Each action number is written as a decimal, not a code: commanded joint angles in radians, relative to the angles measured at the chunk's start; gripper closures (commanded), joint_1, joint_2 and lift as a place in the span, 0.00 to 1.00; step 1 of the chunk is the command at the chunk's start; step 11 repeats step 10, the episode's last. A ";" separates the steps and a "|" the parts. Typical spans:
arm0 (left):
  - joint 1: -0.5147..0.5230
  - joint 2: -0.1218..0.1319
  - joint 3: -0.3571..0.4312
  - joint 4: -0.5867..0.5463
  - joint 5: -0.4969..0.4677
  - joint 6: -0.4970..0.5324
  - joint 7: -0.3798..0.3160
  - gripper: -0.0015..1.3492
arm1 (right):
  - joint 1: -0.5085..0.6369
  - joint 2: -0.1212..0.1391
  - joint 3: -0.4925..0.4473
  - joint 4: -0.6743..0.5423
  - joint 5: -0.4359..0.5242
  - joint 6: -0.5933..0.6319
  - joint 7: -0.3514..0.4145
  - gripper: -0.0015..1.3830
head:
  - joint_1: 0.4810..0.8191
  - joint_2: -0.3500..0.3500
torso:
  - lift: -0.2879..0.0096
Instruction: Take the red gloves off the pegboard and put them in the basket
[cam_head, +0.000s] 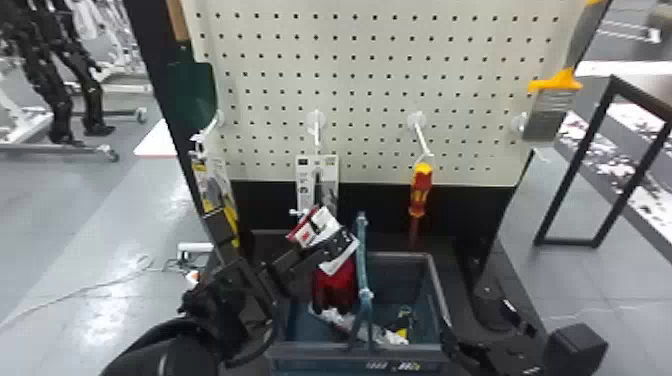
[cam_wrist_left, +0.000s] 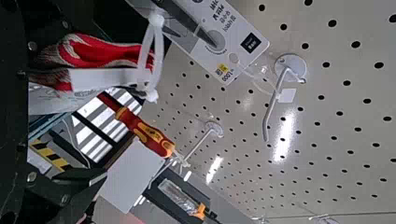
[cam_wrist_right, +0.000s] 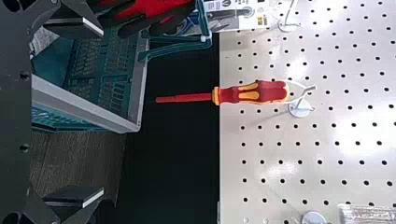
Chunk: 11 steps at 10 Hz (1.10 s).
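One package of red gloves (cam_head: 336, 286) lies between the fingers of the left claw (cam_head: 334, 242), its single white card tilted across the grip and the gloves hanging below it, over the basket (cam_head: 434, 295). The fingers are apart: the left wrist view shows a gap between one of them and the package; whether the other bears on it, I cannot tell. I cannot count the single gloves. The right claw (cam_head: 485, 330), also with fingers apart, is near the basket's right side. There is one basket, with one upright handle (cam_head: 362, 260) beside the gloves; its contents overlap too much to count. The pegboard (cam_head: 370, 90) carries four hooks in the head view. One red-and-yellow screwdriver (cam_head: 420, 190) hangs there, as do two carded tools (cam_head: 303, 175). Also in view are one yellow-trimmed brush (cam_head: 549, 107) and one green blade (cam_head: 192, 95).
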<state>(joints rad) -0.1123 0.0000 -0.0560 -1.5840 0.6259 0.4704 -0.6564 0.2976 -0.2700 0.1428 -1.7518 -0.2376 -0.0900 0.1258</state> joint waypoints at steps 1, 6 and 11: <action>0.000 -0.003 0.002 0.001 0.000 -0.004 0.000 0.15 | 0.000 0.000 0.000 0.000 0.000 0.001 0.000 0.09 | 0.20 0.50 | 0.63; 0.000 -0.003 0.002 -0.001 0.002 -0.009 -0.003 0.15 | 0.000 0.000 0.000 0.002 0.000 0.001 0.000 0.09 | 0.20 0.50 | 0.63; 0.000 -0.003 0.004 -0.001 0.003 -0.010 -0.003 0.15 | 0.000 0.000 0.000 0.002 0.000 -0.001 0.000 0.09 | 0.20 0.50 | 0.63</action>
